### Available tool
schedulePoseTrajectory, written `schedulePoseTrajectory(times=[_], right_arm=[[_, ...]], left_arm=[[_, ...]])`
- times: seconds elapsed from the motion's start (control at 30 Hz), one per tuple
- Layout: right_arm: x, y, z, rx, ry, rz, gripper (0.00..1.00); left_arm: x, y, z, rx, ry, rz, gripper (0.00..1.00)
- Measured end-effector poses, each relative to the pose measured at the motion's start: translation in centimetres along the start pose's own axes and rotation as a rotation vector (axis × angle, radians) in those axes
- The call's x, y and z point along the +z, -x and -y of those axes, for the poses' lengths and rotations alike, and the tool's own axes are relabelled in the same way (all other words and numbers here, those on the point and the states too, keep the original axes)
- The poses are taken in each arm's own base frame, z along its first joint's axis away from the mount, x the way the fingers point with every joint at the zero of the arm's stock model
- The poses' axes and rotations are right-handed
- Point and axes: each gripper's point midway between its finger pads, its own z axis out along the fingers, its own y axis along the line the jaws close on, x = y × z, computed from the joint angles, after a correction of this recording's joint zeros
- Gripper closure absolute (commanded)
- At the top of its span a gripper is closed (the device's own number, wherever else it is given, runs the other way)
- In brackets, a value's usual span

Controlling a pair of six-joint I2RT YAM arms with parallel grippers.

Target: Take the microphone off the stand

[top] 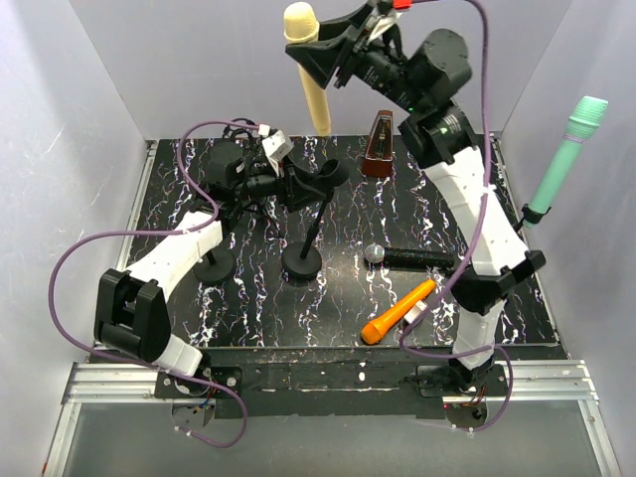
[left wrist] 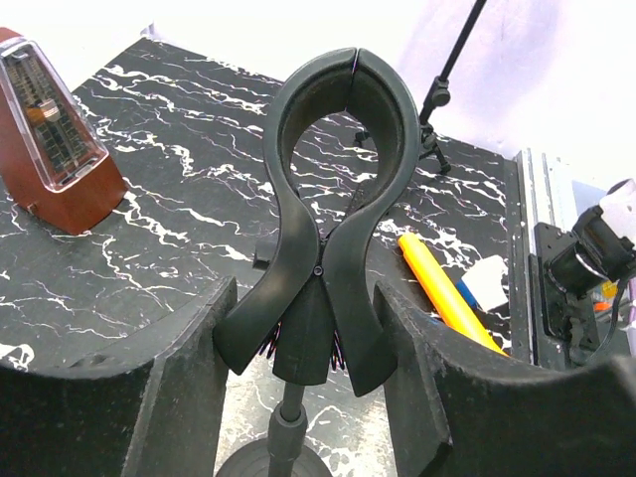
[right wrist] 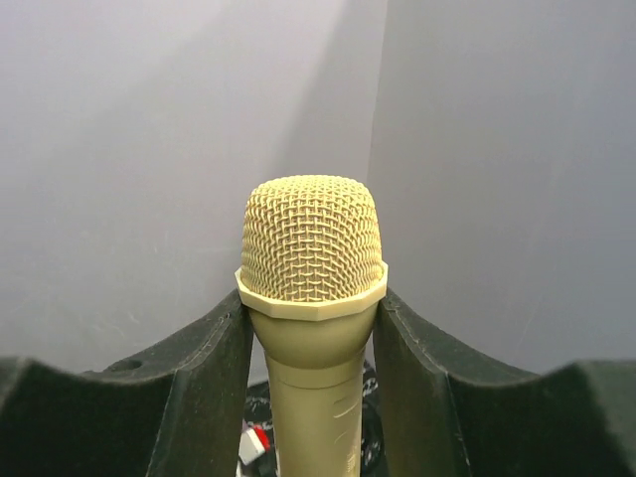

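Note:
The cream microphone (top: 310, 75) hangs high above the back of the table, clear of the stand, with its mesh head (right wrist: 311, 238) upward. My right gripper (top: 306, 48) is shut on its neck just under the head. The black stand (top: 301, 262) rises from a round base at mid-table. Its clip (left wrist: 338, 189) is empty and its two halves meet at the top. My left gripper (left wrist: 308, 348) brackets the clip's lower handles, with a finger pad (left wrist: 189, 397) against each side.
A brown metronome (top: 378, 147) stands at the back. A black microphone (top: 412, 256) and an orange one (top: 397, 311) lie to the right of the stand. A green microphone (top: 566, 159) juts up at the right edge. A second round base (top: 214, 264) sits to the left.

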Motion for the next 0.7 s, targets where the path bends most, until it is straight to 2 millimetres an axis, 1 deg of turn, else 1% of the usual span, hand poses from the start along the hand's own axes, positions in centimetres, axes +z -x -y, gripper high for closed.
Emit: schedulePoseTrajectory(times=[0.03,0.1,0.13,0.2,0.23,0.27,0.33,0.37,0.47,0.5,0.53,0.57,0.63,0.7], right_arm=[[-0.3,1.7,-0.6,-0.021,0.003,0.039,0.99],[-1.0,4.0,-1.4,-0.064,-0.001,0.086,0.99],[-1.6,4.7,-1.8,-0.089,-0.009,0.094,0.99],[-3.0,5.1,-1.7,-0.167,-0.045,0.084,0.99],[-3.8,4.6,-1.2,-0.208,-0.072,0.062,0.99],[-4.8,3.6,-0.6,-0.247,-0.098,0.026,0.99],[-7.1,0.2,1.3,-0.3,-0.146,-0.079,0.99],[-8.5,-2.0,2.6,-0.318,-0.169,-0.15,0.99],[-13.5,-10.4,7.0,-0.326,-0.222,-0.411,0.99],[-15.5,-13.3,8.3,-0.321,-0.234,-0.503,0.99],[-17.1,-15.7,9.2,-0.318,-0.239,-0.577,0.99],[-19.8,-19.1,10.2,-0.328,-0.235,-0.685,0.99],[-23.7,-23.8,11.0,-0.347,-0.21,-0.834,0.99],[-27.2,-28.1,10.8,-0.359,-0.15,-0.966,0.99]], left_arm=[[0.0,0.0,0.2,0.006,-0.003,-0.002,0.92],[-0.2,0.0,0.4,0.015,-0.004,-0.009,0.82],[-0.3,0.0,0.5,0.021,-0.004,-0.014,0.77],[-0.6,-0.1,0.7,0.03,0.006,-0.026,0.7],[-0.8,-0.1,0.7,0.031,0.013,-0.033,0.68],[-1.1,-0.1,0.9,0.034,0.021,-0.04,0.67],[-1.5,-0.2,1.0,0.036,0.039,-0.055,0.66],[-1.7,-0.3,1.1,0.036,0.047,-0.064,0.65],[-2.4,-0.5,1.4,0.043,0.069,-0.09,0.59],[-2.7,-0.5,1.5,0.046,0.075,-0.098,0.56],[-2.9,-0.6,1.6,0.048,0.082,-0.106,0.54],[-3.1,-0.7,1.7,0.049,0.087,-0.113,0.52],[-3.4,-0.9,1.7,0.047,0.097,-0.126,0.48],[-3.5,-1.0,1.7,0.043,0.107,-0.134,0.42]])
